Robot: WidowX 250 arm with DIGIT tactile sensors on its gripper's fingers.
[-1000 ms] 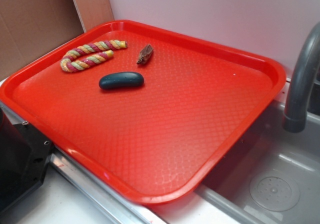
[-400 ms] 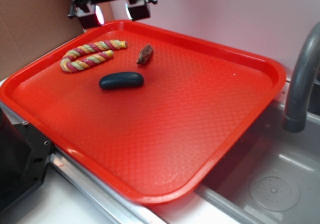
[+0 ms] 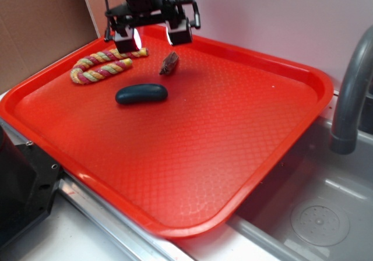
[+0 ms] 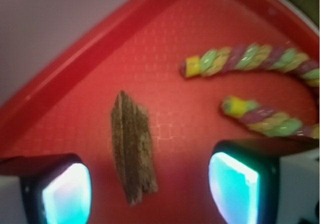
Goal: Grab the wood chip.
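- The tray (image 3: pixel 245 173) is red and carries three things at its far left: rope, dark oval and chip.
- The gripper (image 3: pixel 152 36) hangs over that far corner, jaws spread wide and holding nothing; its pads (image 4: pixel 67 194) frame the bottom of the wrist view.
- The rope (image 3: pixel 104 64) lies in a loop to the left, one end near the gripper's right pad in the wrist view.
- The oval (image 3: pixel 141 94) sits nearer the camera, apart from the chip.
- The chip (image 4: pixel 132 146) lies flat near the far rim, between the pads but closer to the left one in the wrist view.
- Step, as I judge it: the approach, with no grasp yet. Next: centre the chip between the jaws, drop to the tray, then close, keeping clear of the rope.
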